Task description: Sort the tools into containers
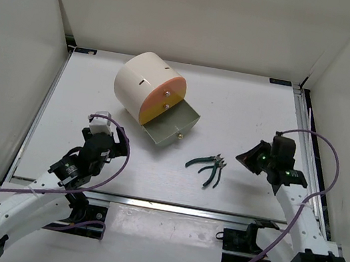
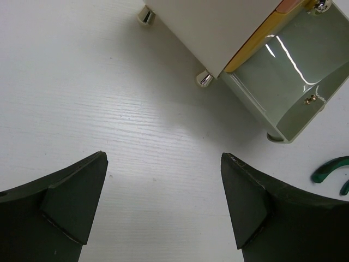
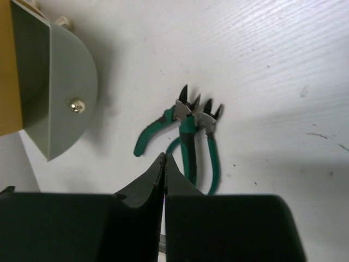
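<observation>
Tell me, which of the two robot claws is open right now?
The left gripper: its dark jaws stand wide apart with only bare table between them. The right gripper has its jaws pressed together, holding nothing.

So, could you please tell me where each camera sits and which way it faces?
Top external: fixed above and behind the bases, looking down on the table; left arm and right arm show.
Left wrist: on the left arm, looking down past the open left claw at the cabinet and open drawer.
Right wrist: on the right arm, looking down over the shut right claw at two green-handled cutters.
Shared: both wrist views catch the drawer and cutters.
</observation>
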`<state>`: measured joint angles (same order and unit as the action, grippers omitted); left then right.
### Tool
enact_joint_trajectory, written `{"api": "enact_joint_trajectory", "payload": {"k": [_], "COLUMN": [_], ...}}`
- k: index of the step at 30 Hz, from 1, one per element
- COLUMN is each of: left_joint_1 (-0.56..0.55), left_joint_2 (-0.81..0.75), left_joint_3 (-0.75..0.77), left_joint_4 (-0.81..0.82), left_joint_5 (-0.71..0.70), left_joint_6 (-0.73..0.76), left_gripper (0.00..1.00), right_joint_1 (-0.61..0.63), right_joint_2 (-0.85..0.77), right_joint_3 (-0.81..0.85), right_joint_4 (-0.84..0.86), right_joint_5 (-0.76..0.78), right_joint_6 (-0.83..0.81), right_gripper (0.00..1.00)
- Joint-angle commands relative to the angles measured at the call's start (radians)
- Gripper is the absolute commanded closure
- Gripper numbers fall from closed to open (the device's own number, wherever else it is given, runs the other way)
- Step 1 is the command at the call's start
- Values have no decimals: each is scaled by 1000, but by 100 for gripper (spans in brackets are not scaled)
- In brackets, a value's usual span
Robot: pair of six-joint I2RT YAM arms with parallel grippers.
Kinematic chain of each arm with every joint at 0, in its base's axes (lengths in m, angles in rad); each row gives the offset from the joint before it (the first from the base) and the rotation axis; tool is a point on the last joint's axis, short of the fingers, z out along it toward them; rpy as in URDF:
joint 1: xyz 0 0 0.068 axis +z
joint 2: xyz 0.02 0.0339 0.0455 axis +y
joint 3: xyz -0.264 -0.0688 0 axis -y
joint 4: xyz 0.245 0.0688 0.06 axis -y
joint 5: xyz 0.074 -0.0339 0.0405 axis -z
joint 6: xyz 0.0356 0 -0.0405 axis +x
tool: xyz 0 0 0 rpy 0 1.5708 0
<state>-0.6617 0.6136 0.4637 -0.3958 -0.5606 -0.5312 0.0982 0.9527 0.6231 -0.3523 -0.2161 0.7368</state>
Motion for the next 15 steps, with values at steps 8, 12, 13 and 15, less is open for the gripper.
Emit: {"api": "enact_joint_trajectory", "payload": {"k": [8,12,13,15], "left_joint_1": [5,5,5,5], "left_joint_2": [-24,-31,-31,-31], "left_joint_3": [0,-2,-3,-5], "left_joint_4": [3,3,-5,3], "left_joint_5": [-5,-7,-5,-7], "left_joint_6": [0,0,-6,-3], "left_gripper": [4,4,4,4], "right_joint_1": [6,6,6,6], "right_joint_2": [-57,-69,-72,-69], "right_joint_3": [61,67,76,84], "right_joint_4": [-90,-53,-50,-34], "right_joint_5": [-72,-123,-144,-160], "right_joint_6": [-89,-83,-86,-86], "right_gripper": [100,100,100,100]}}
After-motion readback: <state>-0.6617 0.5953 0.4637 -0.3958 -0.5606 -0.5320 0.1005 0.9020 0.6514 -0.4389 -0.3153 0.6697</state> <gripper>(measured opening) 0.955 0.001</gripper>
